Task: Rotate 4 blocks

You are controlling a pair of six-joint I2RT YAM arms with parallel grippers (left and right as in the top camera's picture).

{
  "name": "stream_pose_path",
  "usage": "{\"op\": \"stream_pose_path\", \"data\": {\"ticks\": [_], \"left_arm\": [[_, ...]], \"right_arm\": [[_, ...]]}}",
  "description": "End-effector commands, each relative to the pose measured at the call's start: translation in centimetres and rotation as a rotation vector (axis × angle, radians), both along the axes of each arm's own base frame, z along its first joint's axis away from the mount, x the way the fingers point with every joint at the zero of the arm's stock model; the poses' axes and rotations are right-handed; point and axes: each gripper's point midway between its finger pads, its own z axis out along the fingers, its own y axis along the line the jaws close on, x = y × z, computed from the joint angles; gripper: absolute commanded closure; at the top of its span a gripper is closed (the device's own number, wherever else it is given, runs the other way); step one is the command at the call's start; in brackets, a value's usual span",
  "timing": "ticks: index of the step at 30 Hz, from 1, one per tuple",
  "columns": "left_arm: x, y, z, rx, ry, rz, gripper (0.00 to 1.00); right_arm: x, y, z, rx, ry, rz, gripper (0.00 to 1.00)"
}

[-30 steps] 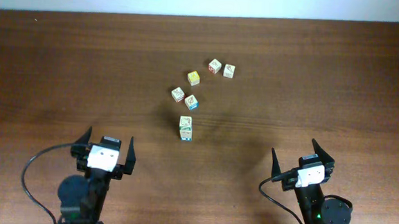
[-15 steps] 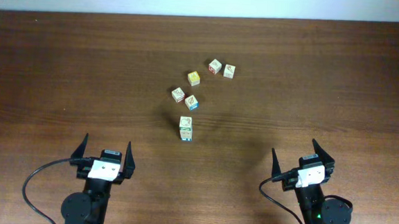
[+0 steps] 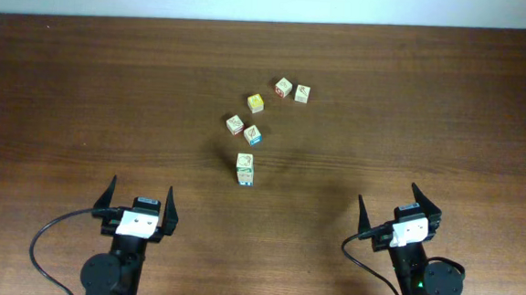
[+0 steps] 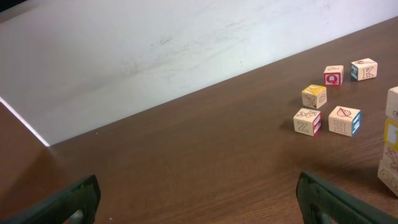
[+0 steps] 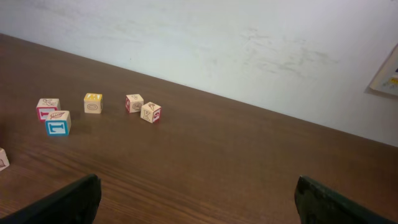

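the left gripper (image 3: 141, 188) has drawn back toward the near edge of the table (image 3: 66, 81) over the last second and now sits level with the right gripper (image 3: 388, 194). both pincers are spread wide and hold nothing. i judge no rotation is under way: the work either waits or is finished. the blocks (image 3: 235, 124) lie in a loose cluster mid-table, well apart from both arms. they are small pale wooden cubes with printed faces and coloured trim, among them a yellow-faced block (image 3: 255, 102). a short stack (image 3: 244, 168) stands nearest the grippers. the table is dark, grained, matte wood.
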Motion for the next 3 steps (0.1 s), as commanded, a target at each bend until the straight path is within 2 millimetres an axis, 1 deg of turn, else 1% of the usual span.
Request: {"op": "stream_pose_path", "data": {"ticks": [1,3], "left_arm": [[-0.01,0.09,-0.14,0.013,-0.001,0.006,0.01],[-0.01,0.09,-0.14,0.013,-0.001,0.006,0.01]], "right_arm": [[0.04,-0.21,-0.32,0.006,0.007,-0.011,0.02],[0.04,-0.21,-0.31,0.006,0.006,-0.011,0.01]]}}
